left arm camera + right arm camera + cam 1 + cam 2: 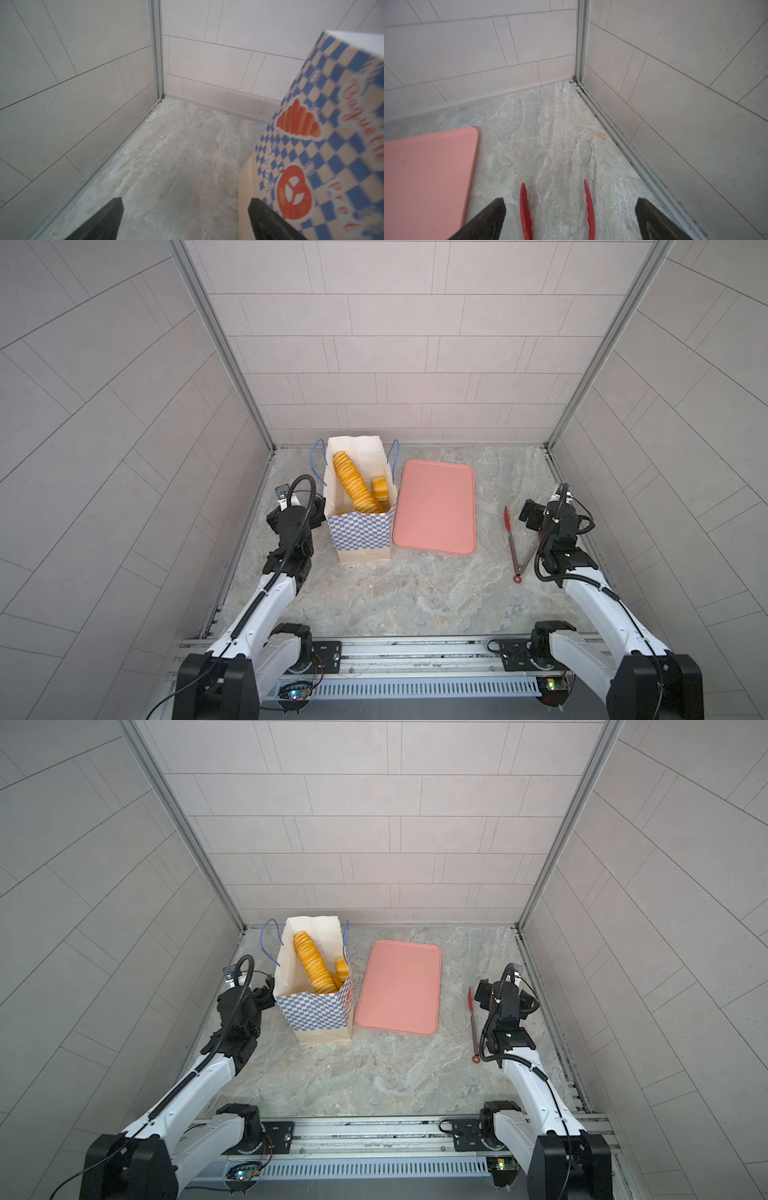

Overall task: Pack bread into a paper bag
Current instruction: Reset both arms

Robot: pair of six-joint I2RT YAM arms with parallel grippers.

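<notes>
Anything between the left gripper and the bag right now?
Nothing visible. The left gripper is open beside the bag, with one finger right by its checked side. Whether they touch can't be told.

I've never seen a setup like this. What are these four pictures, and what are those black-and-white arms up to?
Two robot arms stand at one table. Two pictures look down from overhead; the other two come from a camera on each arm's wrist. An upright checked paper bag holds bread: a baguette leaning inside, a smaller piece beside it. Next to the bag lies a pink tray, then red tongs. The left hand is open beside the bag; the right hand is open by the tongs. Neither holds anything.
</notes>
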